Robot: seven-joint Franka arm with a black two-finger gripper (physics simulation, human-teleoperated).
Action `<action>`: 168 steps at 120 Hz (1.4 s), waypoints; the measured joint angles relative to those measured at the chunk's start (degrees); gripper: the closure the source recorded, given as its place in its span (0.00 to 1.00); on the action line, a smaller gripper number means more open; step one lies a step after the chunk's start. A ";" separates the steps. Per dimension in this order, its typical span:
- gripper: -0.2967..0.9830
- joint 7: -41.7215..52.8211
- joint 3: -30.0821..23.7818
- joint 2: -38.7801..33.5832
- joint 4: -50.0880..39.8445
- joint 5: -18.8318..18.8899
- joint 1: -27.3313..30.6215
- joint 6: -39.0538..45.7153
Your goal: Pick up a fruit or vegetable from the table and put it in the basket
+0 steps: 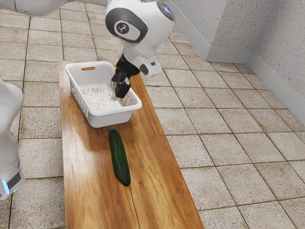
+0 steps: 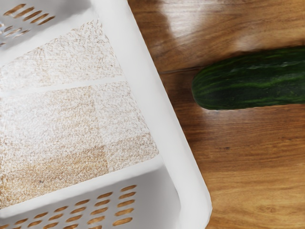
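The black gripper (image 1: 118,93) hangs over the white basket (image 1: 117,112), by the wall on the exterior view's right; whether it is open or shut I cannot make out. A dark green cucumber (image 1: 119,157) lies lengthwise on the wooden table, a short distance outside the basket's near end and apart from it. In the wrist view, one end of the cucumber (image 2: 252,80) lies across a strip of wood from the rim of the basket (image 2: 151,95). The visible part of the basket's floor holds no fruit or vegetable.
The basket has raised walls with slots and stands on the long narrow wooden table (image 1: 157,200). Bare wood surrounds the cucumber. A white robot part (image 1: 8,133) stands beside the table at the exterior view's left. Tiled floor (image 1: 228,143) lies beyond the table's edges.
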 joint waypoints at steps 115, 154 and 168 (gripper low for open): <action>0.23 67.23 0.30 7.04 5.15 -8.32 -7.79 23.04; 0.23 81.68 0.37 1.66 -8.14 -10.91 -7.28 30.28; 0.23 85.01 0.41 1.60 -11.36 -13.10 -7.29 32.84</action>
